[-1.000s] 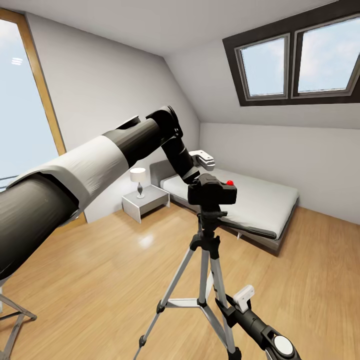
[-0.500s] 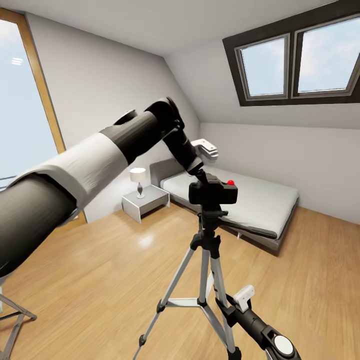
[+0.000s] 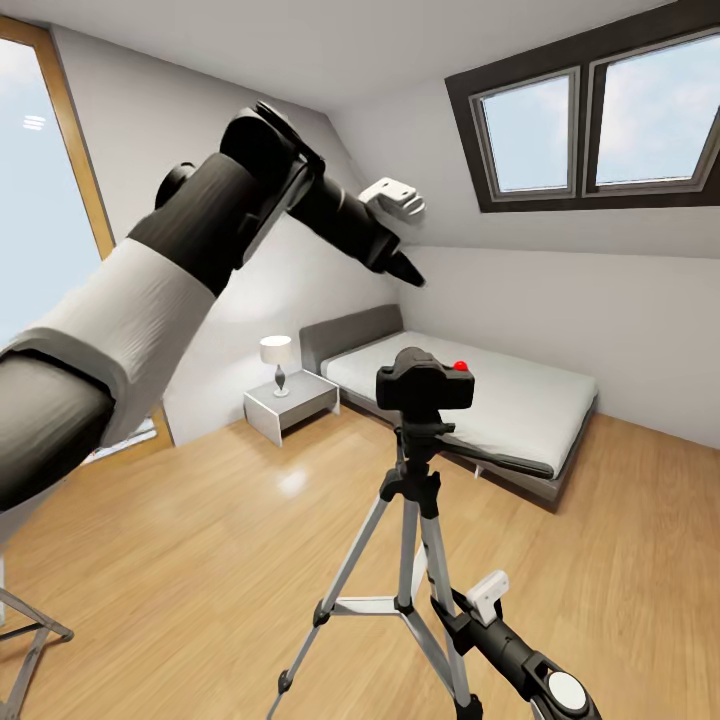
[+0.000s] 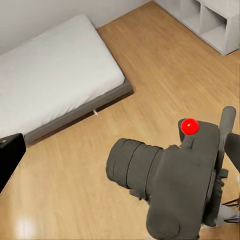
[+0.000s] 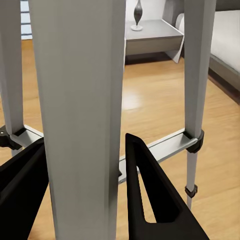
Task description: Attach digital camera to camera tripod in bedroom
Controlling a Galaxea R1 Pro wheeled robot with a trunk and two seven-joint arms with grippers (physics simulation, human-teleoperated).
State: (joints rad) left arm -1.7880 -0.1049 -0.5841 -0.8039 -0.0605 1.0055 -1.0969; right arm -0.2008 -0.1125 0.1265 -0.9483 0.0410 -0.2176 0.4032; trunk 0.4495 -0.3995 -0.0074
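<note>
The black digital camera (image 3: 425,384), red button on top, sits on the pan head of the silver-legged camera tripod (image 3: 412,520), mid-room in the bedroom. My left gripper (image 3: 405,266) hangs well above it and slightly left, open and empty. The left wrist view looks down on the digital camera (image 4: 172,187), with a black fingertip (image 4: 10,152) at each side edge of the frame. Low down, my right gripper (image 3: 447,608) holds a tripod leg. In the right wrist view its two black fingers (image 5: 147,195) press either side of that silver leg (image 5: 82,110).
A low grey bed (image 3: 500,410) with a white mattress lies behind the tripod. Beside it a grey nightstand (image 3: 292,405) carries a lamp. A tall window (image 3: 45,220) is at left and skylights (image 3: 600,120) are in the sloped ceiling. A dark metal frame (image 3: 30,640) stands at bottom left.
My left arm has swung up and away from the camera, which stays on the tripod head. The right arm and the tripod have not moved.
</note>
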